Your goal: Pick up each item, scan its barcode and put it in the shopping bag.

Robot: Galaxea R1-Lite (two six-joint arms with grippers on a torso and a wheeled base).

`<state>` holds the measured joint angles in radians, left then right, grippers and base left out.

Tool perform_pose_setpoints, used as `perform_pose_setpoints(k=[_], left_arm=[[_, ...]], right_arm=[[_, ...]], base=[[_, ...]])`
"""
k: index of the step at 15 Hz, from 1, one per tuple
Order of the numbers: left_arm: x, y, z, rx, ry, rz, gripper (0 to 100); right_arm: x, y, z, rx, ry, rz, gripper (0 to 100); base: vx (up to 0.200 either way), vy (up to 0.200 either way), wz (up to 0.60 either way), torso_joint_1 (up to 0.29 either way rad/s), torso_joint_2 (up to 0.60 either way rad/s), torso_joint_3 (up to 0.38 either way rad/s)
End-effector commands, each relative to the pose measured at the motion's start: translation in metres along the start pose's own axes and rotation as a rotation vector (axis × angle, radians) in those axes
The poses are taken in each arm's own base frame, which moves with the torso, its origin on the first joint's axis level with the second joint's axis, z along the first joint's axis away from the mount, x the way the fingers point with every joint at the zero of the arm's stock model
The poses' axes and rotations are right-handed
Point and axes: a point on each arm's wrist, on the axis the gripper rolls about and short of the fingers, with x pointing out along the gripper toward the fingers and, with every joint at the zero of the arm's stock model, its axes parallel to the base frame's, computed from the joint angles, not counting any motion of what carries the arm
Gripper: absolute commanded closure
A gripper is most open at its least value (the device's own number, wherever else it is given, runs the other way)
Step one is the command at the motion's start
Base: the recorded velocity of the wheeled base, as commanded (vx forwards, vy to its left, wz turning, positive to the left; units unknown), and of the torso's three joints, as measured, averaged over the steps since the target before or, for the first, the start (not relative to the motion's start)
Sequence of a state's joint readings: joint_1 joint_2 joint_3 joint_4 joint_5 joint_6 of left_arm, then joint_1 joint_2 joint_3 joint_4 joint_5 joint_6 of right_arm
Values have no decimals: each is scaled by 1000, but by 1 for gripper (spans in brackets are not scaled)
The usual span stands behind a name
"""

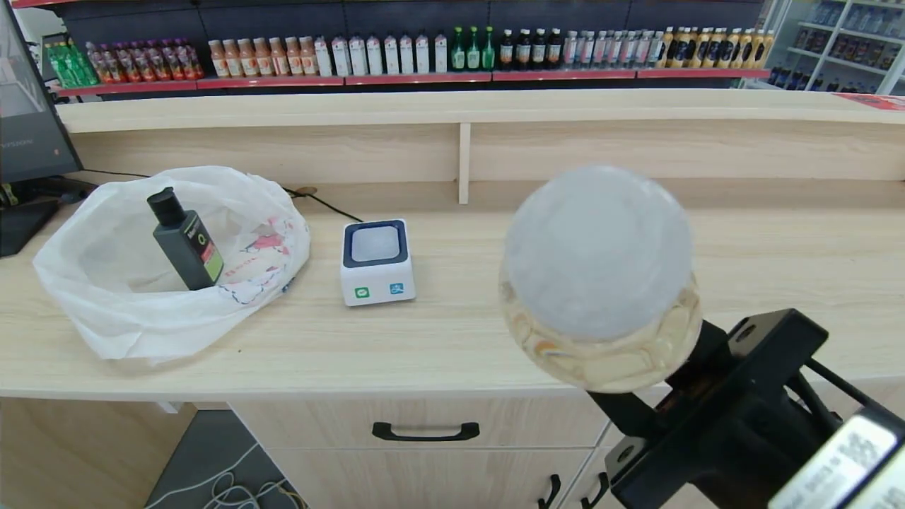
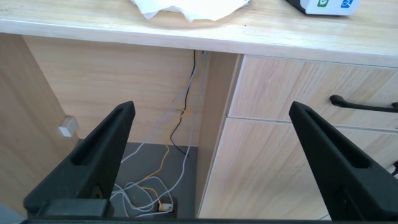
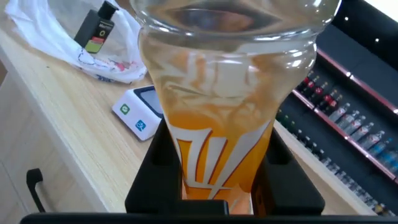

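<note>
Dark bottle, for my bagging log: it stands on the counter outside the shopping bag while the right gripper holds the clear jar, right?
No. The head view shows the dark bottle standing inside the shopping bag; the right gripper does hold the clear jar.

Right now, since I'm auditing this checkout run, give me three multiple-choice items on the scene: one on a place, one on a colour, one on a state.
1. Where is the dark bottle?
A) in the shopping bag
B) on the floor
C) in a drawer

2. What colour frames the top of the scanner?
A) red
B) dark blue
C) yellow

3. The right gripper is:
A) open and empty
B) shut on the jar
C) shut on the dark bottle

Answers:
1 A, the bottle stands tilted inside the bag's open mouth.
2 B, a dark blue border rings its window.
3 B, it clamps the jar's lower part.
</note>
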<state>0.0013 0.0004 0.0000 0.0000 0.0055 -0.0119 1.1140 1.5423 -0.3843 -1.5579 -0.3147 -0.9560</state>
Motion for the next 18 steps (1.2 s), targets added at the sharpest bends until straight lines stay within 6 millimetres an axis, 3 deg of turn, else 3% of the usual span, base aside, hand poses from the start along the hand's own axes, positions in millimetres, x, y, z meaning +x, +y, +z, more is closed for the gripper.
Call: perform_pose_setpoints(k=[1, 3, 8, 18], left_arm=[[0, 0, 0, 0, 0, 1, 0], [0, 0, 0, 0, 0, 1, 0], [0, 0, 0, 0, 0, 1, 0], [0, 0, 0, 0, 0, 1, 0]], right_arm=[[-1, 8, 9, -29, -35, 32, 100], [1, 9, 17, -52, -69, 24, 100], [-1, 44, 36, -132, -145, 136, 100], [-11, 43, 31, -384, -159, 147, 100]], base=[[0, 0, 0, 0, 0, 0], [0, 0, 0, 0, 0, 0], [0, 0, 0, 0, 0, 0], [0, 0, 0, 0, 0, 0]])
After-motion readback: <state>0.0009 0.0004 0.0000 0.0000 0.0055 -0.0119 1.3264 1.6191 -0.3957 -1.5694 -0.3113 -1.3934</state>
